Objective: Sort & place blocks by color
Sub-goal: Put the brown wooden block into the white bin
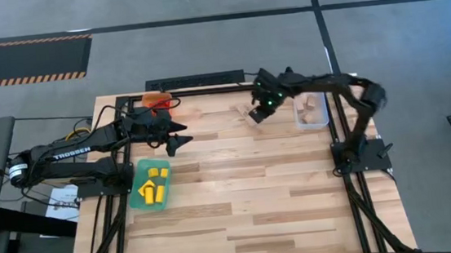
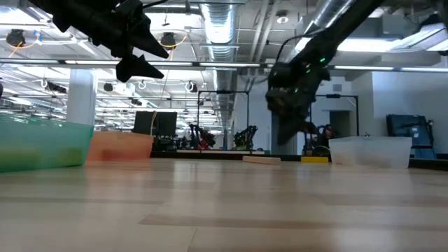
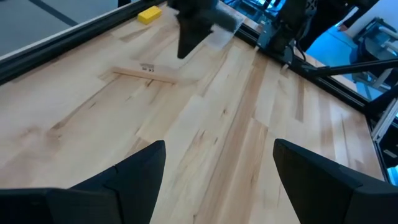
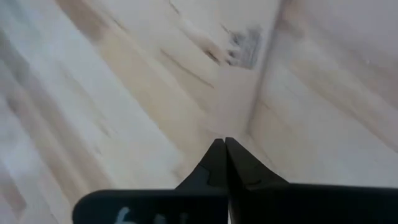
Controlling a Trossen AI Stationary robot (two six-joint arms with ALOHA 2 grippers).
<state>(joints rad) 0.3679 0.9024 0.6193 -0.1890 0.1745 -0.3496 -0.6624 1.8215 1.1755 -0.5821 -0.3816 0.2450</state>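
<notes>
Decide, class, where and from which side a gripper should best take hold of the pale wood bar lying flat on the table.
Probably from straight above, across the narrow width at mid-length: the pale wood bar lies flat on the table, long and thin, with bare wood along both long edges, so its middle balances best.

Legible text: "TROSSEN" in white capitals along the left arm (image 1: pixel 68 153), read in the high view. Small dark print on the pale wooden bar (image 3: pixel 144 74) in the left wrist view, too small to read. White marks on the right pincer body, indistinct.
</notes>
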